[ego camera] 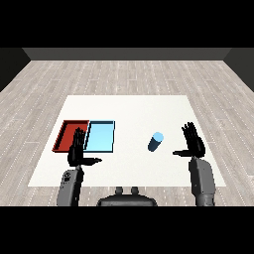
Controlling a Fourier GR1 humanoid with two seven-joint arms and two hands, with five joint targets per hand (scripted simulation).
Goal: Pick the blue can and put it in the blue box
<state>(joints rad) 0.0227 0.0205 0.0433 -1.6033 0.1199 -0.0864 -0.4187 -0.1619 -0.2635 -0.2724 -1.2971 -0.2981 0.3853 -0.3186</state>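
1. You have one small light blue cylindrical can (156, 141), two shallow rectangular trays, and two black hands over the white table (139, 106).
2. The red tray (65, 133) and the light blue tray (101, 136) lie touching side by side near the table's left edge; neither holds anything.
3. The can rests on bare table right of centre, well apart from both trays.
4. Your right hand (193, 143) is spread wide, just right of the can, holding nothing.
5. Your left hand (78, 149) is spread too, over the trays' near edge.
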